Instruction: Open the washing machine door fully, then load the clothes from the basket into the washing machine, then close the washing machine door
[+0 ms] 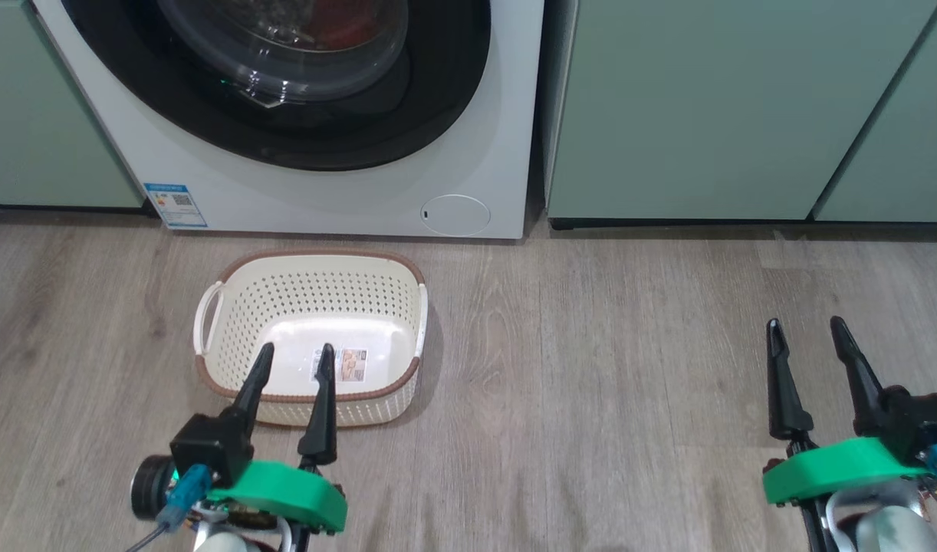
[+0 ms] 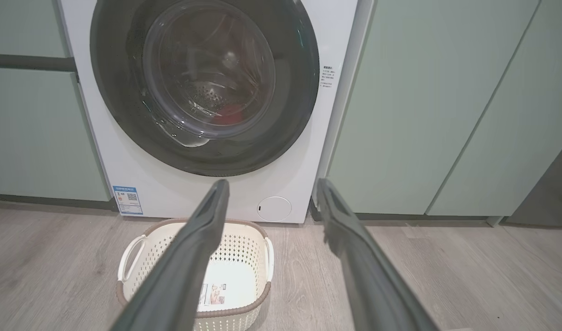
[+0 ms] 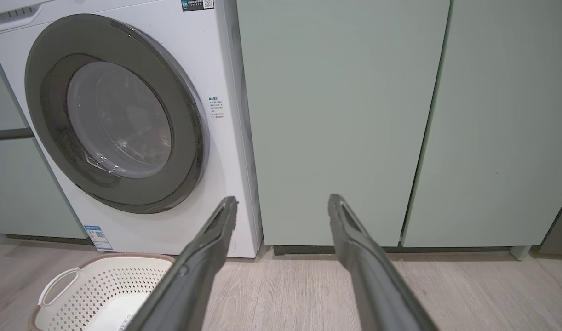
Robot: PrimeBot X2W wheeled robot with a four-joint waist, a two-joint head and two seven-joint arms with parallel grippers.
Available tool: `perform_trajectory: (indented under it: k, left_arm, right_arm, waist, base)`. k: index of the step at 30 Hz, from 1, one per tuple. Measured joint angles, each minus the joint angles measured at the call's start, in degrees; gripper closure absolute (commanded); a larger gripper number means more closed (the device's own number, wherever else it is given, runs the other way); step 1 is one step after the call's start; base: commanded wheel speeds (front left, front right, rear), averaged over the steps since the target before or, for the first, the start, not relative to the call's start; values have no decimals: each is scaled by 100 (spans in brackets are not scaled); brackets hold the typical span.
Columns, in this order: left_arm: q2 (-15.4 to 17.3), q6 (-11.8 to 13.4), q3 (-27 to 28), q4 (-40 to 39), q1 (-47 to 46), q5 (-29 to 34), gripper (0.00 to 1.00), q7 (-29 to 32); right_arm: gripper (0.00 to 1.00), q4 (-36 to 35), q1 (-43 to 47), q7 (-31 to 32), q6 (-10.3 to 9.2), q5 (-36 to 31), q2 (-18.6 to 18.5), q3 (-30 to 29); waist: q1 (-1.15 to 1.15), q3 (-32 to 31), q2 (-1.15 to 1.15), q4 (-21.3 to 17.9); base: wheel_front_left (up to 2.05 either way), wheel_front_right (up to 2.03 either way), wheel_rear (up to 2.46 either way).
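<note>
The washing machine (image 1: 323, 199) stands straight ahead with the washing machine door (image 1: 438, 92) shut flat against its front. Behind the glass a patch of red clothes (image 2: 228, 115) lies in the drum, also seen as clothes (image 1: 350, 27) from the head. On the floor before it, the cream basket (image 1: 315, 307) holds nothing but its floor sticker. My left gripper (image 1: 297, 349) hovers open over the basket's near rim, nothing between its fingers. Off to the right, my right gripper (image 1: 805, 324) is open above bare floor, pointing at the cabinets.
Pale green cabinets (image 1: 706, 107) flank the machine on both sides. A small round white panel (image 1: 455, 215) sits at the machine's lower right corner. Grey wood-look floor (image 1: 591, 368) stretches between the basket and my right gripper.
</note>
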Motion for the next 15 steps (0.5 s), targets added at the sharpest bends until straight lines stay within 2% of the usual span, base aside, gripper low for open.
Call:
perform_trajectory:
  k: [15]
  left_arm:
    - [2, -13, -76, 44, 0, 129, 0, 0]
  right_arm:
    - [0, 4, -1, 0, 0, 86, 3, 36]
  waist:
    - [0, 27, 0, 39]
  base:
    - [0, 0, 0]
